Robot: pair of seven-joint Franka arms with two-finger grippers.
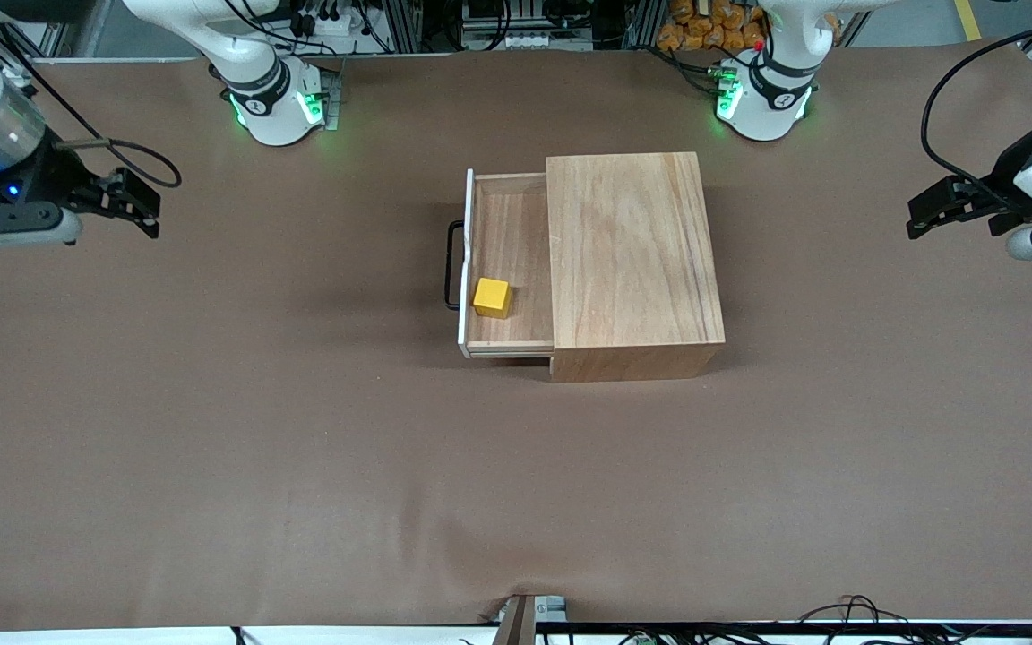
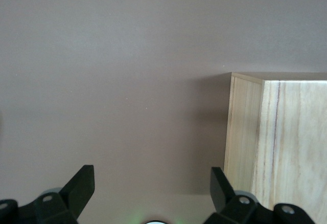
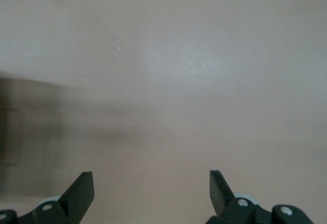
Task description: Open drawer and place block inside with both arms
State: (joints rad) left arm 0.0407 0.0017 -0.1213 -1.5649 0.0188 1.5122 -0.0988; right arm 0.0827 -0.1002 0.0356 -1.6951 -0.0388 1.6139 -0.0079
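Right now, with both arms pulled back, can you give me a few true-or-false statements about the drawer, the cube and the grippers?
1. The drawer is pulled out of the wooden box. True.
2. The yellow cube sits on top of the box. False: it lies inside the drawer.
3. The left gripper is open and holds nothing. True.
4. The right gripper grips the drawer's handle. False: it is open, over bare table at the right arm's end.

You've got a small bright yellow cube block (image 1: pixel 492 297) in a pale-wood drawer tray (image 1: pixel 516 242) w/ white front, black wire handle (image 1: pixel 453 265); grained wood box (image 1: pixel 631 251), brown table (image 1: pixel 211 430).
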